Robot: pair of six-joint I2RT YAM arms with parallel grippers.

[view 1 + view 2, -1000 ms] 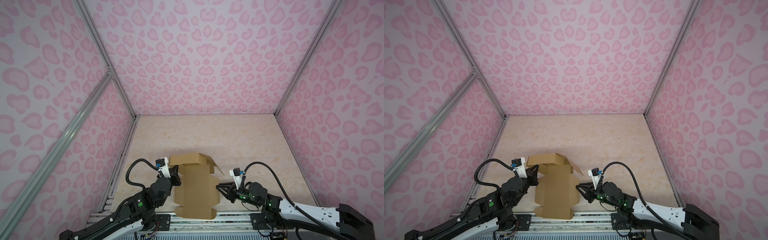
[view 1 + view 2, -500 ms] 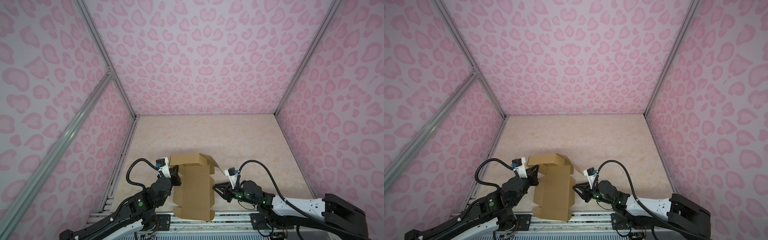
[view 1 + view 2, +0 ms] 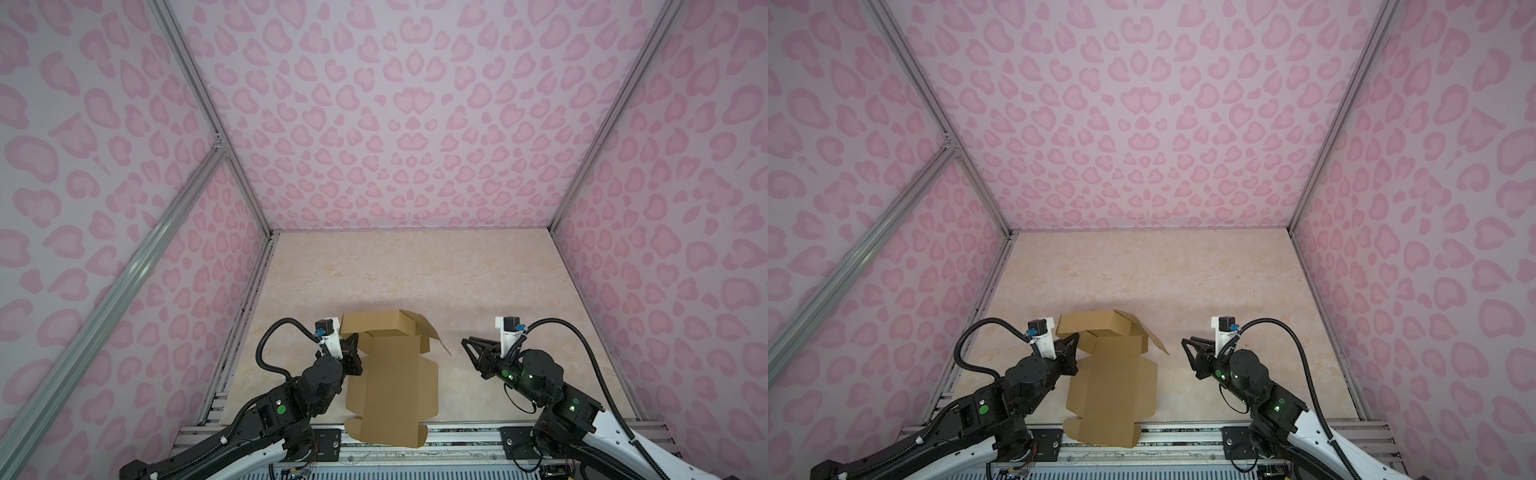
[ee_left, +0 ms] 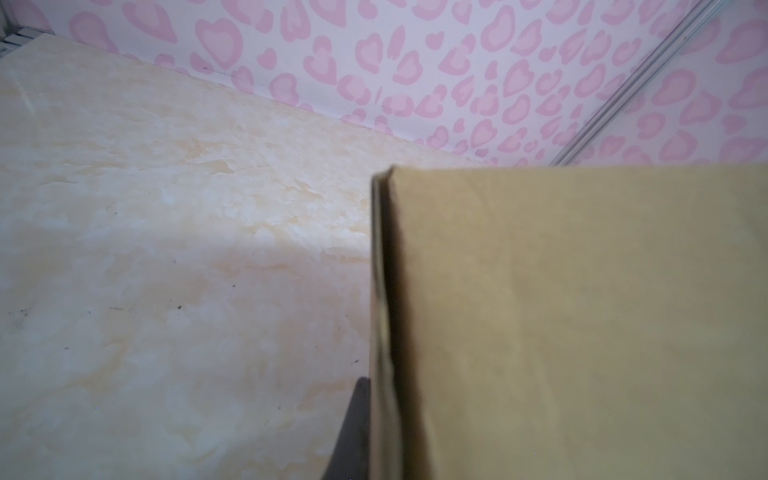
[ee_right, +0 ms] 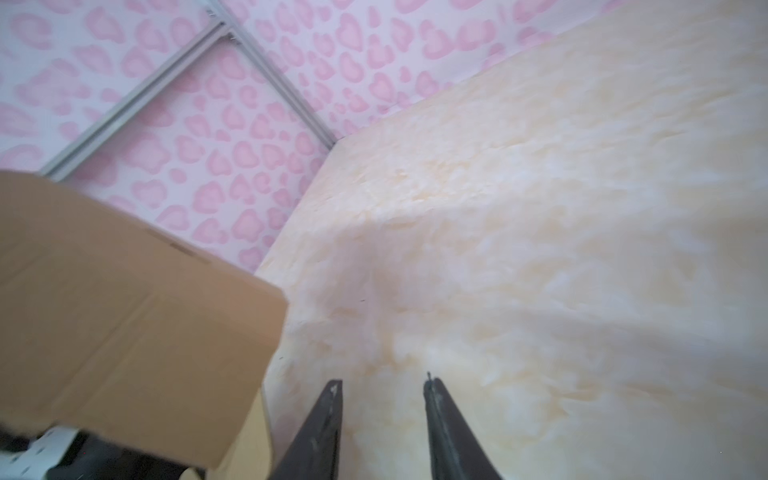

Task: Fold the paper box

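Observation:
The paper box is a brown cardboard piece held up mostly unfolded above the front of the table in both top views. Its far end is folded up into a low wall. Its near tab hangs over the front rail. My left gripper is shut on the box's left far edge. In the left wrist view one dark finger presses against that cardboard edge. My right gripper stands open and empty, off to the right of the box.
Pink heart-patterned walls close in the left, back and right. The marbled table stretches bare behind the box. A metal rail runs along the front edge. An aluminium post stands at the back left corner.
My right gripper has drawn back to the right, away from the box's right edge, and opened wider. The box's right side flap lies flat again. The left gripper has kept its hold.

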